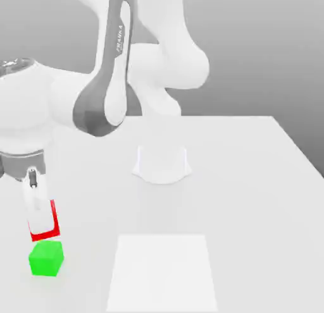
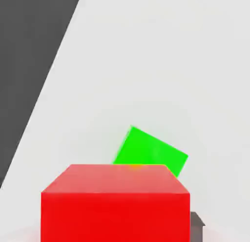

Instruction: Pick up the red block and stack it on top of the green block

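My gripper (image 1: 39,220) hangs at the exterior view's left, shut on the red block (image 1: 53,220). One white finger (image 1: 35,201) covers most of the block's near face. The red block is lifted off the table and sits just above the green block (image 1: 46,258), slightly behind it and apart from it. The green block rests on the table near the front left. In the hand view the red block (image 2: 115,207) fills the near field, with the green block (image 2: 151,150) lying turned at an angle on the table beyond it.
The white table (image 1: 253,179) stretches to the exterior view's right. A flat white rectangle (image 1: 163,270) lies on it near the front middle. The arm's round base (image 1: 162,163) stands at the back middle. In the hand view the table's edge (image 2: 46,89) runs diagonally.
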{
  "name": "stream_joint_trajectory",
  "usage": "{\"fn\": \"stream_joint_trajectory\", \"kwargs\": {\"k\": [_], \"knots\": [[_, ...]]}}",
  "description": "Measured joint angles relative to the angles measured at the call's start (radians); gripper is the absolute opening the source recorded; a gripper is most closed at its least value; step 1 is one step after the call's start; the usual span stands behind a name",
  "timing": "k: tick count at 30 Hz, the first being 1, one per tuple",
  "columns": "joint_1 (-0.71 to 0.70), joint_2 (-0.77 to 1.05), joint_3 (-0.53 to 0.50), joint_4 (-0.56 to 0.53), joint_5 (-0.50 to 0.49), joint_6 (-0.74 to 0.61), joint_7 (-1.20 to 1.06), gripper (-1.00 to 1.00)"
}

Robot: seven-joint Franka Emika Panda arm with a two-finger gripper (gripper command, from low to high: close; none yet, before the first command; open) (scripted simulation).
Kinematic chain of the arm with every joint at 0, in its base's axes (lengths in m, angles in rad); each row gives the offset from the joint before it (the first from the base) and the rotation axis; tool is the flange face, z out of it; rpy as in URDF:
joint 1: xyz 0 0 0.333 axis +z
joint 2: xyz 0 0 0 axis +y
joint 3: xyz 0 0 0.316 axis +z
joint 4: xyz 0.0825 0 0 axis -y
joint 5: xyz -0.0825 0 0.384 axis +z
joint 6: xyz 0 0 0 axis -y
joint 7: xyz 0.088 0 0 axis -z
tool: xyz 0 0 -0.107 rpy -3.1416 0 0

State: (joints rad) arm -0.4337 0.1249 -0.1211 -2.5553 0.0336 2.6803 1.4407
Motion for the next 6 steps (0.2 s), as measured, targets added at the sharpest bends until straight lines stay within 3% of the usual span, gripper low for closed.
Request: {"fn": "stream_joint_trajectory", "kwargs": {"k": [2,3,6], "knots": [[-0.007,0.066,0.01,0.002,0.021,0.063,-0.013,-1.0],[-0.012,0.097,0.016,0.004,0.031,0.093,-0.019,1.0],[-0.012,0.097,0.016,0.004,0.031,0.093,-0.019,1.0]]}}
